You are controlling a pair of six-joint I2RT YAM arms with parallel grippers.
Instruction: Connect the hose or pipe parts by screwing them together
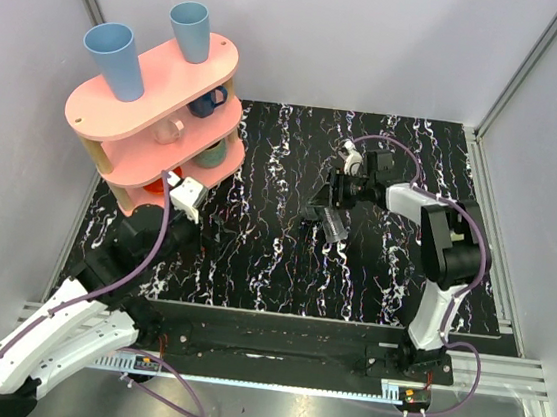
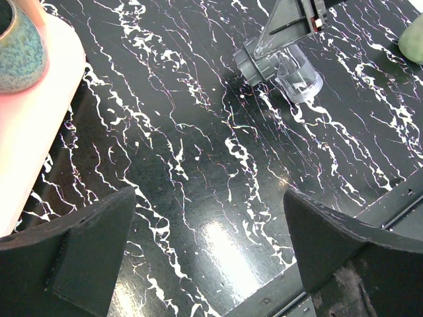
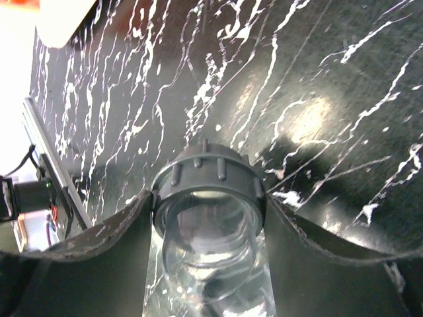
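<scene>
A dark grey ribbed nut [image 3: 208,177] sits on the end of a clear tubular pipe part [image 3: 208,254]. My right gripper [image 3: 208,198] is shut on the nut, one finger on each side. In the top view the right gripper [image 1: 330,217] holds this pair [image 1: 334,227] low over the middle of the table. The left wrist view shows the nut [image 2: 254,64] and the clear tube [image 2: 301,77] hanging from a right finger [image 2: 289,23]. My left gripper [image 2: 210,198] is open and holds nothing. It hovers by the pink shelf, well left of the parts [image 1: 199,222].
A pink three-tier shelf [image 1: 156,89] with two blue cups [image 1: 114,59] on top and mugs beneath stands at the back left. Its edge [image 2: 33,132] and a teal mug [image 2: 16,46] lie close on the left gripper's left. A metal rail [image 1: 274,334] runs along the near edge.
</scene>
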